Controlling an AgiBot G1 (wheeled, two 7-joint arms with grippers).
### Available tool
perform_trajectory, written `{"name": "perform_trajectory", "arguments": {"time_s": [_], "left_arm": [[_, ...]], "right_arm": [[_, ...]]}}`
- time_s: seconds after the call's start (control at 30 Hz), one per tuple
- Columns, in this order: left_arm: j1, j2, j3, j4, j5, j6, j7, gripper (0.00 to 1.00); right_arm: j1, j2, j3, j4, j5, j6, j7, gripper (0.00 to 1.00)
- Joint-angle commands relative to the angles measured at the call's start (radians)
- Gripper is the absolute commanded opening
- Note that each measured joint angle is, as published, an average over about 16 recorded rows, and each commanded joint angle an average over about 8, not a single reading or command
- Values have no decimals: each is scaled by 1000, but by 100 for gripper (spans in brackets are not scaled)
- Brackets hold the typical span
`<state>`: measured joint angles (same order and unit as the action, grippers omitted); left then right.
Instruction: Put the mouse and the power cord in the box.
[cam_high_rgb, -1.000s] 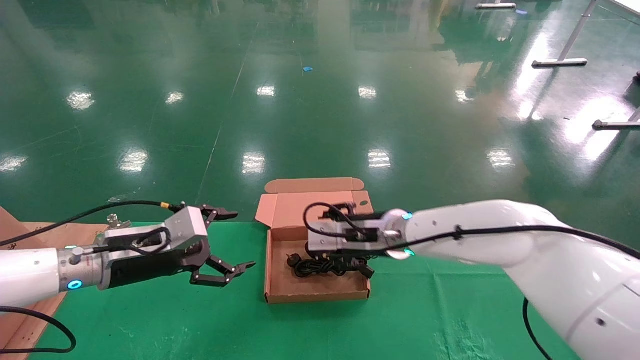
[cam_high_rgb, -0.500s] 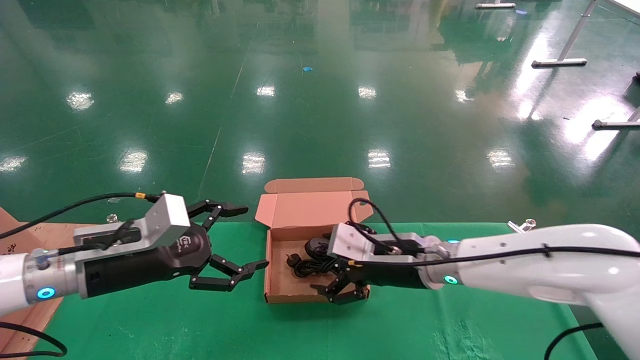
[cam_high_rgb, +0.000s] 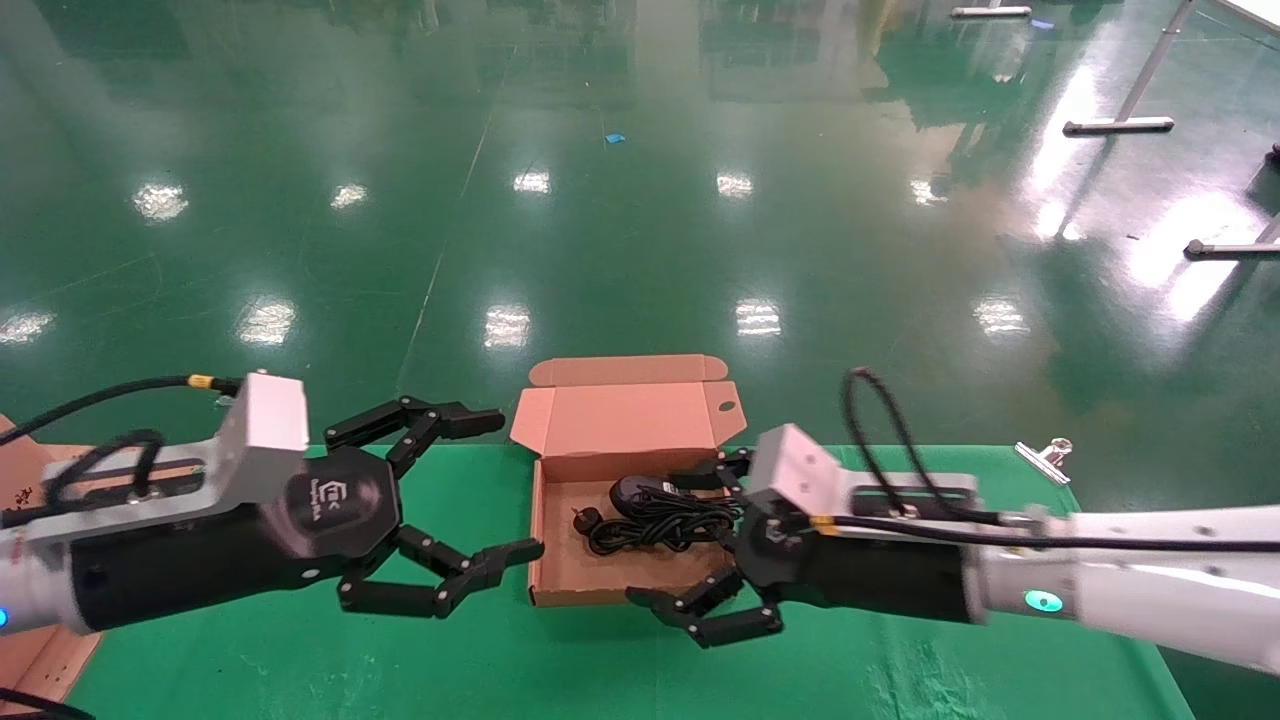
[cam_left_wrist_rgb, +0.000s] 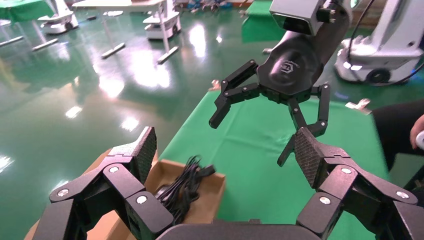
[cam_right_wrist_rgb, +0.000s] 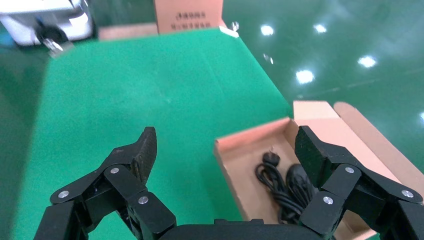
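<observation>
We find the mouse (cam_high_rgb: 636, 492) and the bundled power cord (cam_high_rgb: 660, 527) lying together inside the box (cam_high_rgb: 560, 585), lid flap upright. Our right gripper (cam_high_rgb: 700, 545) hovers at the box's right wall, fingers spread, holding nothing. Our left gripper (cam_high_rgb: 480, 490) hovers left of the box, likewise spread.

- Bright overhead lamps throw white glare spots across the glossy green floor (cam_high_rgb: 640, 200).
- The table cloth (cam_high_rgb: 500, 650) is evenly lit, with soft shadows.
- The left gripper (cam_high_rgb: 440, 510) looks slightly blurred.
</observation>
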<state>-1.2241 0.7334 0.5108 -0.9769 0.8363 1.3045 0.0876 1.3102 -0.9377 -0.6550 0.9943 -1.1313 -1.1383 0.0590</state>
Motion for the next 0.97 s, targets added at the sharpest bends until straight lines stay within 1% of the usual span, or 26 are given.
{"name": "perform_trajectory", "arguments": {"time_s": [0.03, 0.7, 0.87, 0.97], "left_arm": [[12, -10, -19, -26, -9, 16, -23, 100], [134, -110, -208, -276, -95, 172, -247, 100], [151, -123, -234, -311, -107, 193, -276, 100], [153, -125, -237, -315, -108, 196, -278, 100]], "right_arm": [[-19, 26, 30, 23, 32, -28, 10, 100], [-202, 280, 322, 249, 344, -307, 110, 100], [-238, 329, 379, 293, 405, -361, 129, 100], [-245, 340, 391, 302, 417, -372, 132, 100]]}}
